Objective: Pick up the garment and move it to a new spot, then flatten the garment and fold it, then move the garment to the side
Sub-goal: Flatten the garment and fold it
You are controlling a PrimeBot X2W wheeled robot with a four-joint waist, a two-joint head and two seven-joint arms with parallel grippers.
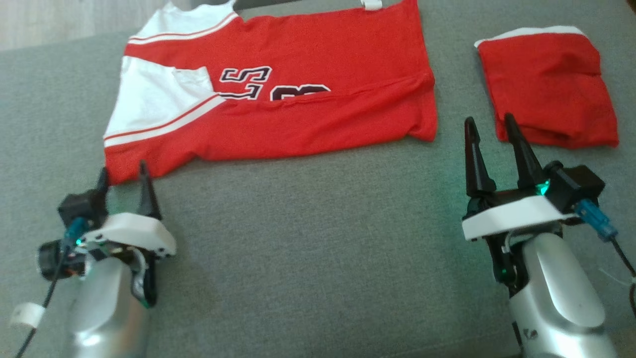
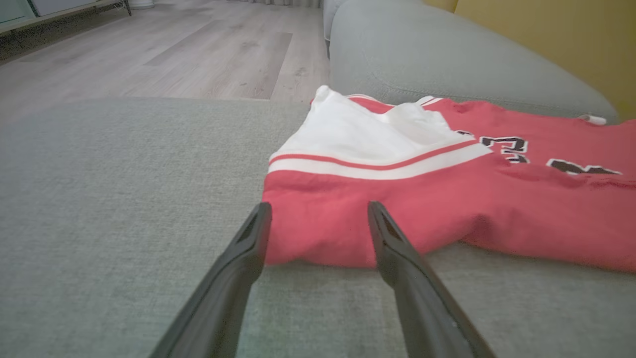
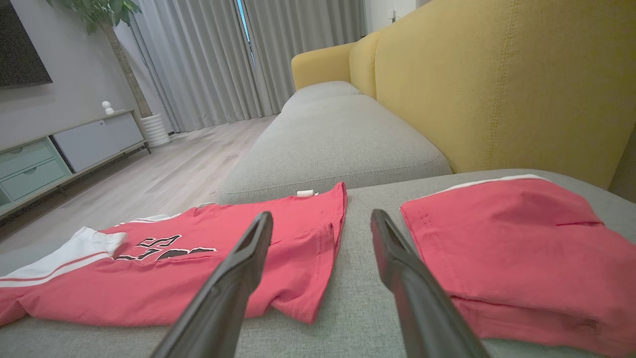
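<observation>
My left gripper has its jaws spread and empty. The jersey lies flat just ahead of them, with its near red corner sitting between the two tips. I cannot tell if the tips touch the cloth. From that corner the jersey runs away to the right of these jaws, a white panel with a red stripe just beyond the corner and dark numbers further right.

My right gripper is also released, holding nothing. Ahead and left of its jaws is the jersey's far end, slightly rumpled at the hem. Ahead and right, close by the right finger, lies a folded red cloth with a white edge. A strip of bare cushion between the two cloths lies straight in front of these jaws.

Everything rests on a grey sofa with a woven cover. Beyond the right jaws stands its yellow backrest, and further seat cushions stretch away. Off to the left are a pale wooden floor, grey curtains, a low cabinet and a potted plant.
</observation>
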